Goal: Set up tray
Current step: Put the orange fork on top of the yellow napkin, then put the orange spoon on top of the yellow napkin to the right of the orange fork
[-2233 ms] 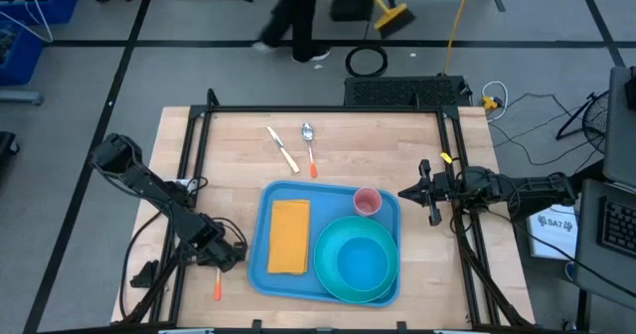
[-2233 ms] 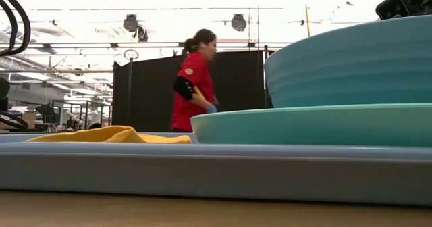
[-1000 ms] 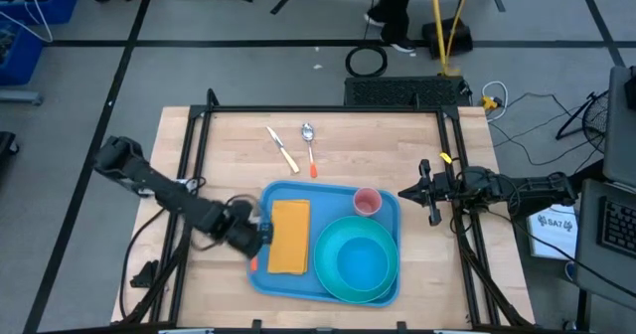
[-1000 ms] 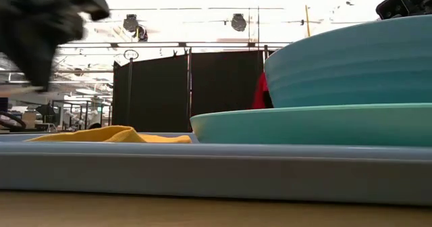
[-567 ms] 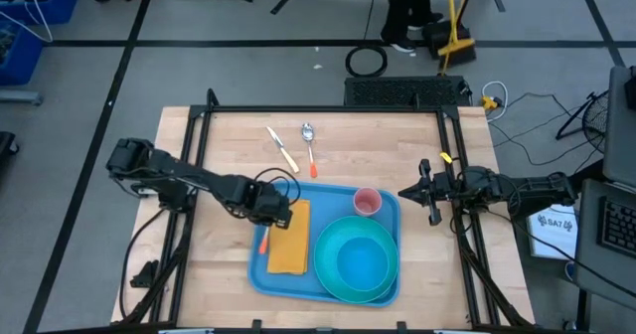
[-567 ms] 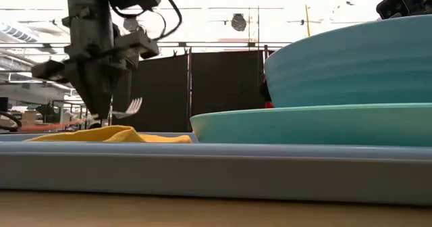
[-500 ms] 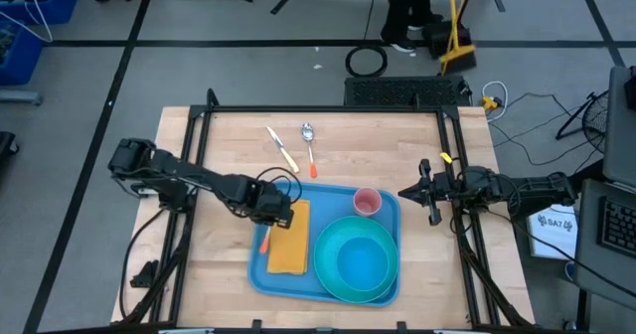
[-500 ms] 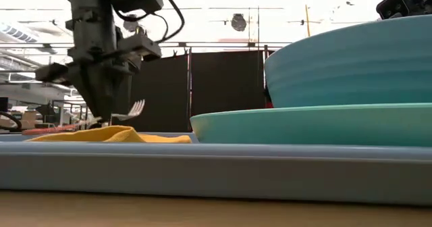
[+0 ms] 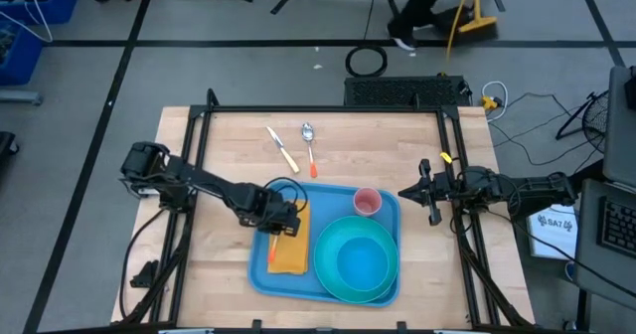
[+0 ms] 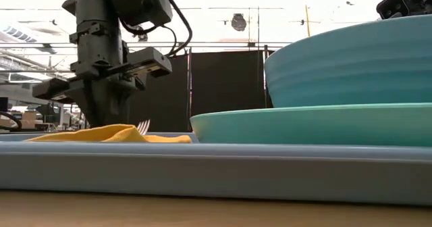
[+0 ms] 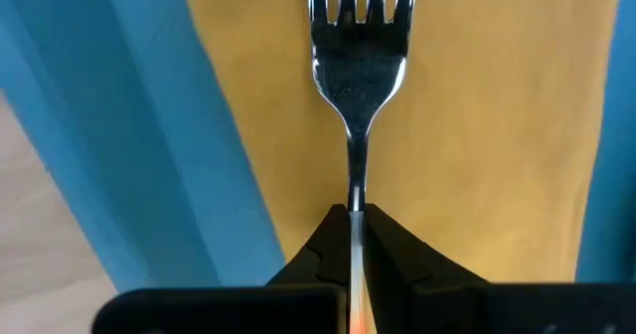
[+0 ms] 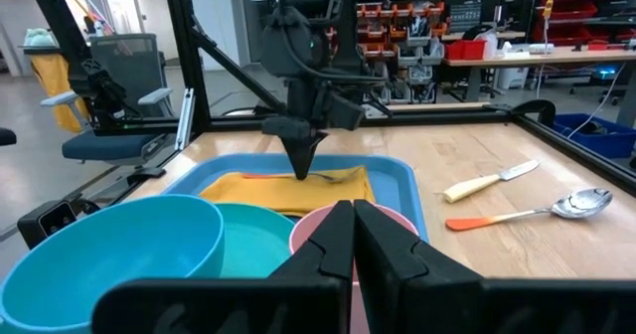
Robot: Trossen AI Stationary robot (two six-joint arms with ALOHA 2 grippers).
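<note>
The blue tray [image 9: 256, 264] lies at the table's near middle. It carries a yellow napkin [image 9: 290, 254], a turquoise plate [image 9: 328, 274] with a bowl [image 9: 360, 259] on it, and a pink cup [image 9: 368, 202]. My left gripper [image 9: 281, 222] hangs over the napkin [image 11: 477, 125], shut on a fork [image 11: 358, 66]. The fork's tines [image 10: 143, 126] sit just above the napkin [image 10: 111, 132]; whether they touch it I cannot tell. My right gripper [image 12: 353, 237] waits shut at the table's right edge [image 9: 433, 193]. My left gripper pinches the fork between its two fingers [image 11: 323, 245] at the thin metal stem [image 11: 355, 190], just ahead of the orange handle [image 11: 355, 322]. The fingers come from above, pointing down. The fork runs out past the fingertips over the napkin, tines forward.
A knife [image 9: 282, 148] and an orange-handled spoon [image 9: 310, 147] lie on bare wood beyond the tray's far edge. Black frame rails [image 9: 194, 155] run along the table's sides. A person with a broom [image 9: 437, 6] moves on the floor behind the table.
My left gripper has carried the fork from the tray's left rim toward the right, over the yellow napkin, and then down. The tines have dropped from clear air to just above the napkin.
</note>
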